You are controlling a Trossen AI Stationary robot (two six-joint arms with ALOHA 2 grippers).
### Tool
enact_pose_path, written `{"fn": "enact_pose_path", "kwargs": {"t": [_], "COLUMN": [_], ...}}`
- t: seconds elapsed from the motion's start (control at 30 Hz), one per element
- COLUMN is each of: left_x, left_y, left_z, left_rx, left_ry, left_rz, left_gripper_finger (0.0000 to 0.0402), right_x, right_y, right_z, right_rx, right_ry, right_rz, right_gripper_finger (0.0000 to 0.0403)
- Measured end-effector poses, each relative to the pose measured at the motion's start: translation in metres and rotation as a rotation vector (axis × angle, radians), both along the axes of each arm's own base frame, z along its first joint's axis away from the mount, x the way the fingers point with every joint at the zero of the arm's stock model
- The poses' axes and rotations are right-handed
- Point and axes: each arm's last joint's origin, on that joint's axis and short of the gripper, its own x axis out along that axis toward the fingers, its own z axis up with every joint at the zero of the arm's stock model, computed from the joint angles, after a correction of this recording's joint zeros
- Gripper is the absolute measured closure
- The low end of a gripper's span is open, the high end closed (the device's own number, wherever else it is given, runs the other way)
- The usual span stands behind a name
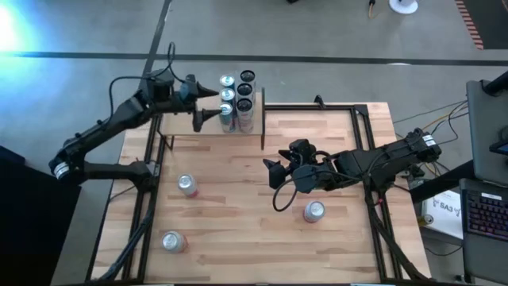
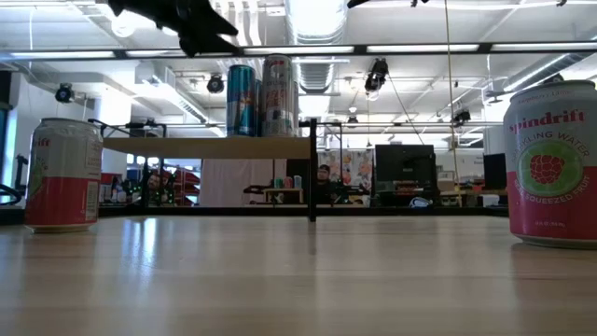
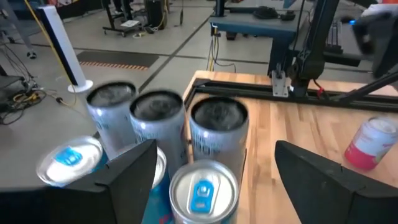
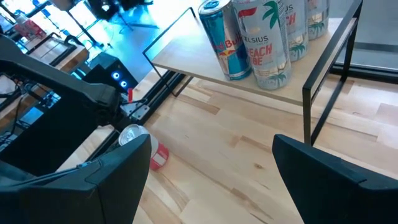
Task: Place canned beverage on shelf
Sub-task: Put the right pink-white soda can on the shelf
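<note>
High view | shelf [image 1: 208, 127]: 6 cans (clustered) | table [image 1: 238, 238]: 3 cans | both fingers open

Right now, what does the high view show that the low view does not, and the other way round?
Only the high view shows both arms whole, with the left hand open beside the cans on the shelf and the right hand open over the middle of the table. It also shows a third loose can.

Only the low view shows the label on the loose can on the picture's right and the room behind.

Both show the shelf loaded with cans and loose cans standing upright on the table.
</note>
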Motion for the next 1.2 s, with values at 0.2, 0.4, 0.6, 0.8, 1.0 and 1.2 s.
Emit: {"fn": "enact_pose_path", "kwargs": {"t": [0.2, 0.4, 0.6, 0.8, 1.0, 1.2], "left_x": [-0.010, -0.022, -0.041, -0.054, -0.056, -0.042], "left_y": [-0.009, -0.020, -0.045, -0.072, -0.078, -0.070], "left_z": [0.035, 0.052, 0.039, 0.004, -0.026, -0.035], "left_rx": [-0.017, -0.145, -0.241, -0.382, -0.405, -0.543], "left_ry": [0.007, 0.015, -0.027, -0.157, -0.225, -0.351], "left_rz": [0.000, 0.020, -0.005, -0.029, 0.017, 0.022], "left_gripper_finger": [0.0105, 0.0107, 0.0119, 0.0130, 0.0132, 0.0132], "right_x": [0.001, 0.000, -0.004, 0.007, 0.032, 0.053], "right_y": [0.001, 0.004, 0.010, 0.019, 0.012, -0.010], "right_z": [-0.001, -0.005, -0.029, -0.057, -0.070, -0.068], "right_rx": [0.021, 0.072, 0.164, 0.205, 0.123, 0.197], "right_ry": [0.011, 0.075, 0.250, 0.355, 0.364, 0.354], "right_rz": [0.033, 0.147, 0.211, 0.263, 0.321, 0.366], "right_gripper_finger": [0.0077, 0.0077, 0.0077, 0.0077, 0.0077, 0.0080]}}
